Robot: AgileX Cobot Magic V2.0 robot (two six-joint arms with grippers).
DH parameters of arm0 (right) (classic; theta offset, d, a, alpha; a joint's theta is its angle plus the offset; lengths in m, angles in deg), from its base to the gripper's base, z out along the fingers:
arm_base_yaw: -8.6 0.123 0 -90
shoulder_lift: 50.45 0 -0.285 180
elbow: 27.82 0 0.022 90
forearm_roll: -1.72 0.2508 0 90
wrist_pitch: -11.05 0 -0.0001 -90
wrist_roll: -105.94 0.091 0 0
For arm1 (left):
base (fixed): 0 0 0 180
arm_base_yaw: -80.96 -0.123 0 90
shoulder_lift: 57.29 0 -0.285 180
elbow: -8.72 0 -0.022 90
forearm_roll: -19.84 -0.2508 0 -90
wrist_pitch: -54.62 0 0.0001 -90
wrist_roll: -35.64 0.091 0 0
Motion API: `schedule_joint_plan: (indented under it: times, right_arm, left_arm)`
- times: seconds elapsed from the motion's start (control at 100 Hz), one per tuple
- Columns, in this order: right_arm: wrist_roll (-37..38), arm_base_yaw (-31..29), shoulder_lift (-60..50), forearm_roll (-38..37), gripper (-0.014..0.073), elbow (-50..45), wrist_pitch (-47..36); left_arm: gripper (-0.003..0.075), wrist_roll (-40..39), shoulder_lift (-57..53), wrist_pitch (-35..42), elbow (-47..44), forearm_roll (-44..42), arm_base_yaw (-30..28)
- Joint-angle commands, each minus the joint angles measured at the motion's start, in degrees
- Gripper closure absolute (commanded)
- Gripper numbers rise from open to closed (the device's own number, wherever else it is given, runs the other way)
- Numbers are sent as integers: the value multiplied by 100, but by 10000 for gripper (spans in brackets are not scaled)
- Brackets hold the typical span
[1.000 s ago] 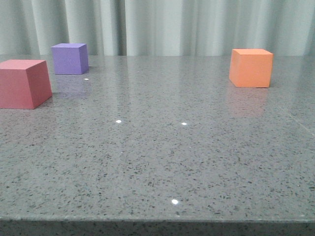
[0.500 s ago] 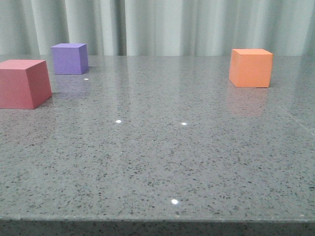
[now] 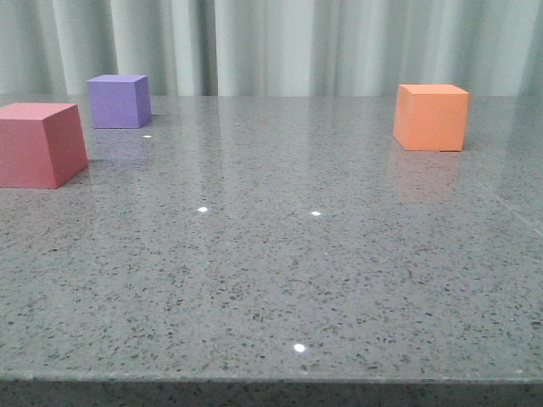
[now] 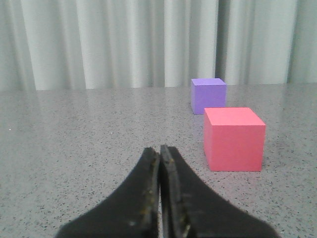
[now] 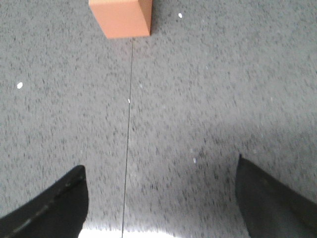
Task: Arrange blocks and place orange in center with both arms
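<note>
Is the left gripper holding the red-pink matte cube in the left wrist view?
No: the left gripper has its fingers pressed together on nothing, and the red-pink matte cube sits apart on the table.

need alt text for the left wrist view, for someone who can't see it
A shut black gripper points over a grey speckled table toward a red-pink cube, which sits ahead and off to one side, untouched. A smaller-looking purple cube stands apart behind it, in front of pale pleated curtains.
</note>
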Motion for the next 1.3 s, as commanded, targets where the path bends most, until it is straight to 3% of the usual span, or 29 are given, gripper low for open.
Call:
schedule_joint_plan:
  times: [0.0, 0.25, 0.8, 1.29]
  right_arm:
    - [-45, 105, 344, 50, -8, 430, -445]
    - [-45, 491, 1700, 15, -8, 1267, -943]
    - [-45, 496, 4019, -47, -8, 3157, -1170]
    - [-45, 496, 4958, -65, 11, 3509, -1324]
  left_arm:
    - [741, -50, -213, 450, -238, 11, -4]
    - [741, -50, -213, 450, -238, 11, -4]
    - [741, -50, -213, 450, -238, 11, -4]
    - [741, -50, -213, 450, -238, 11, -4]
